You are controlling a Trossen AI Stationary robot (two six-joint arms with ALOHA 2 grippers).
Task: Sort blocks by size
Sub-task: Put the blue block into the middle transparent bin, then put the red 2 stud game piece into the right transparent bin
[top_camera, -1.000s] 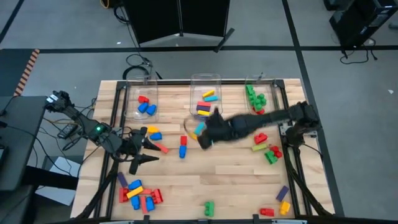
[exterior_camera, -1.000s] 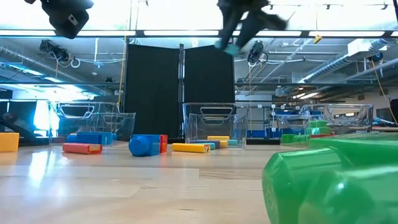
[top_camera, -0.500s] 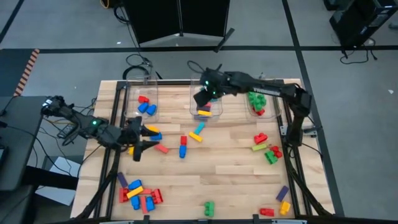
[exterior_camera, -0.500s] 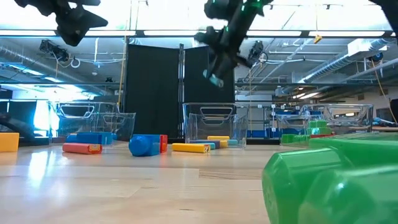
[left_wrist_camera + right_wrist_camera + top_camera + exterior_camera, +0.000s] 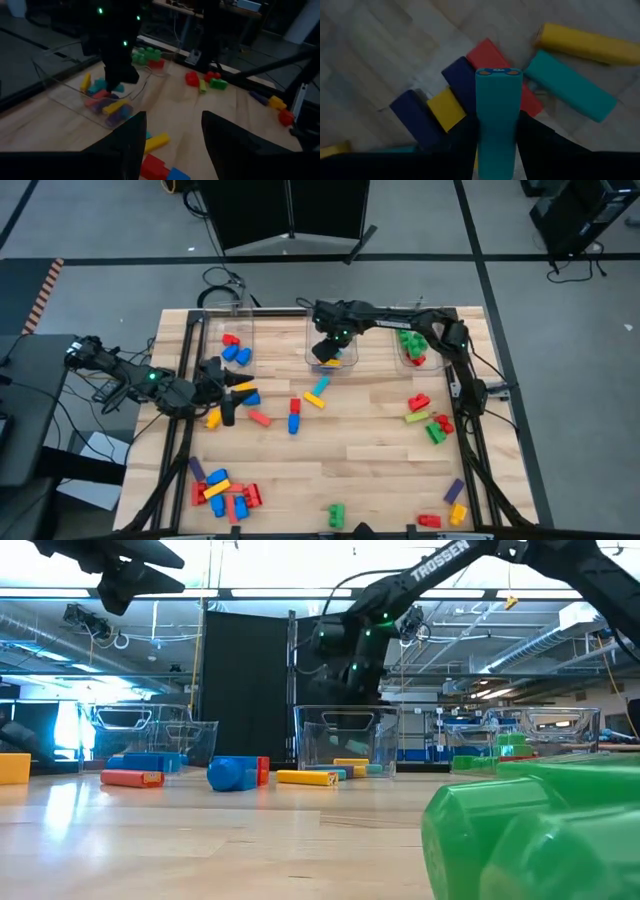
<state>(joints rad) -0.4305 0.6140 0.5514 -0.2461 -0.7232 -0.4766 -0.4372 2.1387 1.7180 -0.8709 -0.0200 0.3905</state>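
My right gripper is over the clear middle bin at the table's far edge, shut on a long cyan block. It also shows in the low view. Under it in the bin lie yellow, teal, red and dark blue blocks. My left gripper is open and empty above the table's left part, by a yellow and blue block. Its fingers stand apart in the left wrist view. My right gripper pinches the long cyan block by its two long sides between its two fingers. The fingers come from above, pointing down, and lie along the block. The block sticks out past the fingertips, its free end toward the blocks in the bin.
A left bin and a right bin with green blocks flank the middle one. Loose blocks lie mid-table, at the right, near left and near edge. A green block fills the low view's foreground.
My right gripper has carried the cyan block from the middle of the table toward the far edge and down over the middle bin. My left gripper has gone a little toward the far edge, still open.
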